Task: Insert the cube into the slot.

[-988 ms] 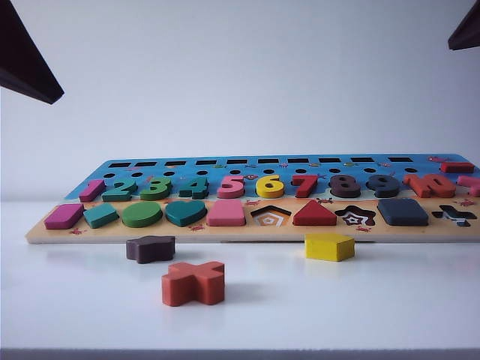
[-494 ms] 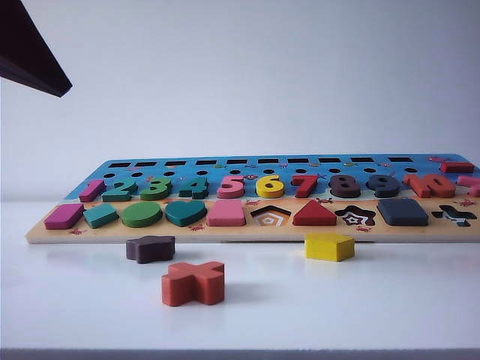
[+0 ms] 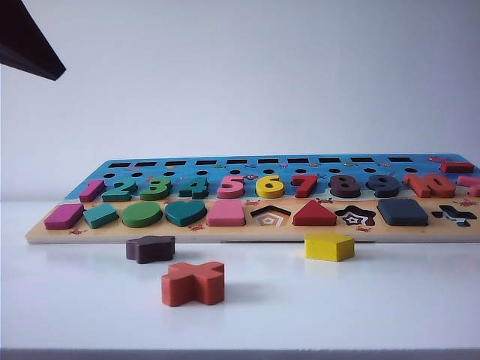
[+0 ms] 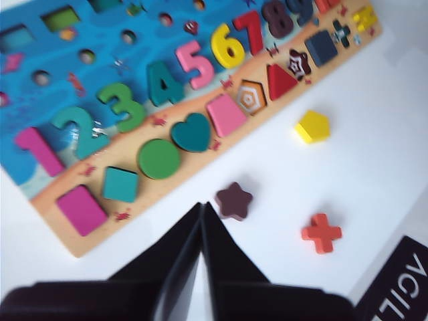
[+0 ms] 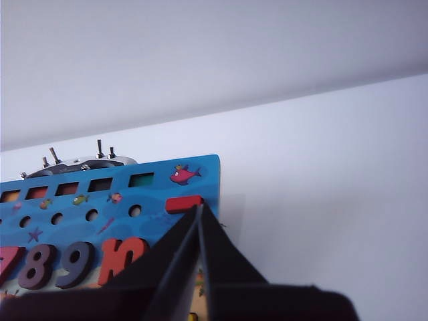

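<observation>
The dark navy-grey cube (image 3: 403, 212) lies flat in the square slot of the tan puzzle board (image 3: 225, 234), near the board's right end between the star cutout (image 3: 355, 217) and the cross cutout (image 3: 454, 215). It fills the slot and hides its base. The left wrist view shows the cube (image 4: 322, 47) far off. My left gripper (image 4: 202, 207) is shut and empty, hovering over the white table near the purple star block (image 4: 234, 200); its dark body (image 3: 26, 45) shows at the exterior view's top left. My right gripper (image 5: 199, 208) is shut and empty, high above the board's far right corner.
Three loose blocks lie on the white table in front of the board: a purple star (image 3: 150, 248), an orange-red cross (image 3: 193, 283) and a yellow pentagon (image 3: 329, 247). Coloured numbers and shape blocks fill most of the board. A red bar (image 5: 184, 203) lies near its far corner.
The right arm's dark tip at the exterior view's top right has drawn out of view. The left arm's dark shape has barely shifted. No block has moved.
</observation>
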`<state>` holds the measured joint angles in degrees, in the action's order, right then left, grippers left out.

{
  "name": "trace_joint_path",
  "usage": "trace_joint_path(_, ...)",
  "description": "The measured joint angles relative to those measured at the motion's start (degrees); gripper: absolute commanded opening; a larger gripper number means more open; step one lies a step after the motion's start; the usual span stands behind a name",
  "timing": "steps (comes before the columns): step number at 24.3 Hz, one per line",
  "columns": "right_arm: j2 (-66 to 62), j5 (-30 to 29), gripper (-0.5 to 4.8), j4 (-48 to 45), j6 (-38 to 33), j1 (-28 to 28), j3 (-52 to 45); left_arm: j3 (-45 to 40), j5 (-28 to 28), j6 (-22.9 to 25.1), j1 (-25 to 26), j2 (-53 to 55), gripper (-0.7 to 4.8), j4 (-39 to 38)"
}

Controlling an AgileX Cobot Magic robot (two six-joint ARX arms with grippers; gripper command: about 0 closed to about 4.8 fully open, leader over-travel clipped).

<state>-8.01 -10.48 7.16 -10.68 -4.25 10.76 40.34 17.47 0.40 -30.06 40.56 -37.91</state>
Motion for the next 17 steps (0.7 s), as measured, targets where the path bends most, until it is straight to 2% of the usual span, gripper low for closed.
trace_joint_path(8, 3.65, 0.46, -0.05, 0.11, 0.02, -2.01, -3.93, 0.0, -0.09, 2.36, 7.32, -4.17, 0.09, 2.58)
trace_joint_path(10, 5.22, 1.9, -0.05, -0.04, 0.0, -3.06, -4.9, 0.0, -1.07, 4.37, 10.54, -6.43, 0.1, 3.41)
trace_joint_path(17, 7.69, 2.6, -0.05, -0.26, 0.0, -4.5, -6.32, -0.85, -3.28, 6.21, 17.2, -10.51, 0.1, 5.73)
